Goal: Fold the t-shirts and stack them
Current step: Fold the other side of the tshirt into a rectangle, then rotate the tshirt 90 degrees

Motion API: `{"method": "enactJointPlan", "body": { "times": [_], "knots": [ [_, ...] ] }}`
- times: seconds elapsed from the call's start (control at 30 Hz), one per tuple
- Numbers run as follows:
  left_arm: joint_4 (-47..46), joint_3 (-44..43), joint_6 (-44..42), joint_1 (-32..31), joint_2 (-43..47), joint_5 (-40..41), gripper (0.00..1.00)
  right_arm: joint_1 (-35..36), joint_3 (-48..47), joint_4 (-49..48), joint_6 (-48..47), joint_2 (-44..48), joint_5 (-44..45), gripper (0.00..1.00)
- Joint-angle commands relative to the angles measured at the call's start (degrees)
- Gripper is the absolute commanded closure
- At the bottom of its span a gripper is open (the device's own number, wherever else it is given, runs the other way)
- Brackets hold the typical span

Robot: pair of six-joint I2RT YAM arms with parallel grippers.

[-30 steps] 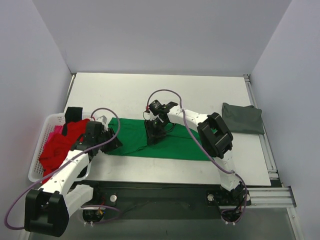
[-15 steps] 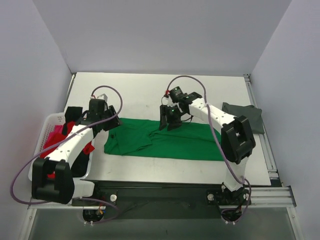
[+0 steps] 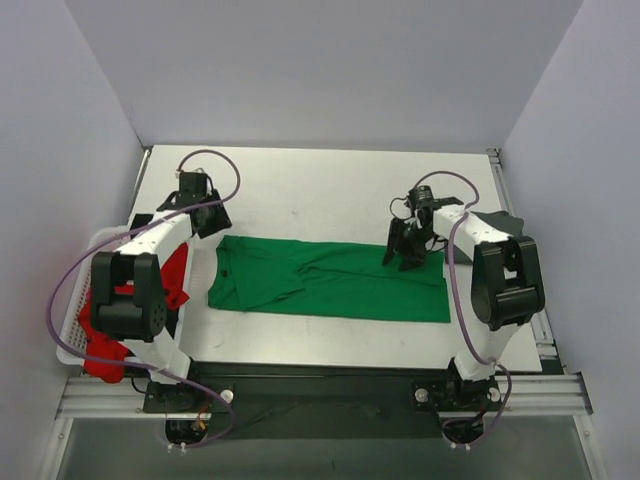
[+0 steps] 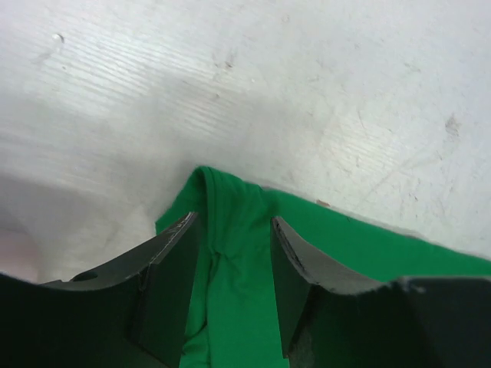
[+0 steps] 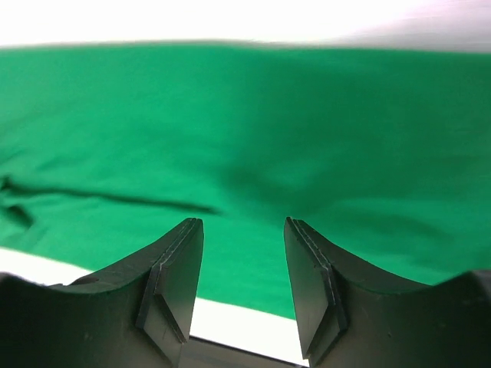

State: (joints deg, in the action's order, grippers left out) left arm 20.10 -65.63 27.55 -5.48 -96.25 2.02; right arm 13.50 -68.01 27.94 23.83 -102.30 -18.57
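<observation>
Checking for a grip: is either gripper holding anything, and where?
Nothing held. The left gripper and right gripper both stand open above the green t-shirt's ends.

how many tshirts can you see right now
4: green one folded lengthwise mid-table, red one spilling from the basket at left, black one also in the basket, dark grey one mostly behind the right arm. More may hide in the basket.

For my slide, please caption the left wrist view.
Open left jaws frame a corner of the green t-shirt on the table.
</observation>
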Motion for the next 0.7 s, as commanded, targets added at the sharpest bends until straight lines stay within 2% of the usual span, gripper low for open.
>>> {"method": "enactJointPlan", "body": {
  "times": [0.0, 0.23, 0.33, 0.67],
  "knots": [
    [-1.9, -3.6, -1.4, 1.9, -1.7, 0.5, 0.48, -2.6, 1.6, -0.2, -1.7, 2.3, 2.1, 0.53],
    [-3.1, -6.0, -0.9, 2.1, -7.2, -2.0, 0.49, -6.4, 2.4, -0.7, -2.0, 0.1, 2.4, 0.53],
    [-2.5, -6.4, -0.4, 2.0, -8.3, -2.0, 0.54, -7.1, 2.4, -0.7, -2.0, -0.4, 2.6, 0.53],
    [-1.2, -6.4, 0.0, 2.0, -9.7, -1.8, 0.58, -8.2, 1.8, -0.7, -1.9, -2.3, 2.9, 0.53]
  ]
}}
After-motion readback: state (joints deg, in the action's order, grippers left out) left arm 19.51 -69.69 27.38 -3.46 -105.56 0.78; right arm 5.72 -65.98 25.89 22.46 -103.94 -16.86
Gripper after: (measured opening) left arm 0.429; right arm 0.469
